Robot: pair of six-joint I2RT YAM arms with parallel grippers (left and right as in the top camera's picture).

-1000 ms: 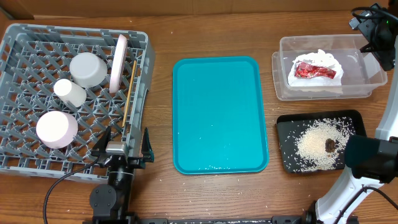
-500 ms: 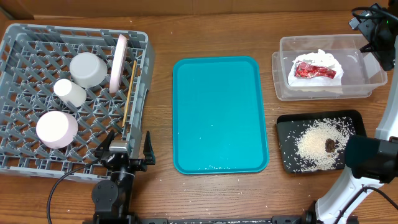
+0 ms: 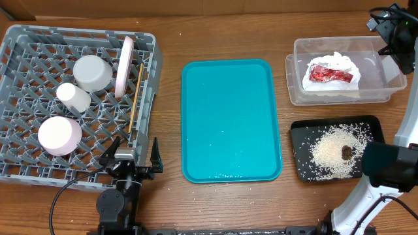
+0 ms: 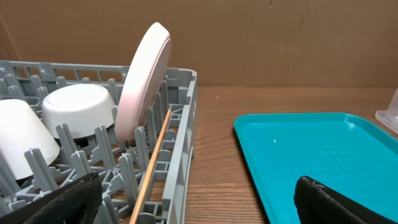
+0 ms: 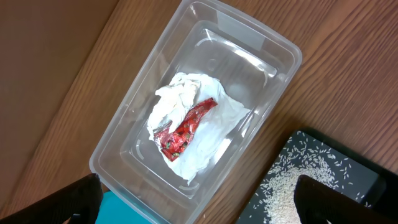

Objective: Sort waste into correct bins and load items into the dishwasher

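The grey dish rack point(image 3: 19, 39) holds two upturned white cups point(image 3: 91, 72) point(image 3: 73, 96), a pale round dish point(image 3: 59, 135), a plate on edge point(image 3: 124, 65) and the chopsticks point(image 3: 135, 104). The left wrist view shows the plate point(image 4: 146, 81) and chopsticks point(image 4: 155, 162). My left gripper point(image 3: 136, 156) point(image 4: 193, 208) is open and empty at the rack's front right corner. The clear tub point(image 3: 385, 81) point(image 5: 124, 143) holds the napkin point(image 3: 336, 88) point(image 5: 180, 99) with the red wrapper point(image 3: 330, 73) point(image 5: 183, 127). My right gripper point(image 3: 394, 36) point(image 5: 199, 205) is open and empty above the tub.
The teal tray point(image 3: 228, 117) lies bare in the middle, its edge showing in the left wrist view point(image 4: 323, 155). The black tray point(image 3: 300, 130) at the front right holds rice point(image 3: 330, 150) and a brown bit point(image 3: 345, 152). The right arm's base stands beside it.
My left gripper has barely moved at the rack's front corner. Nothing else has moved.
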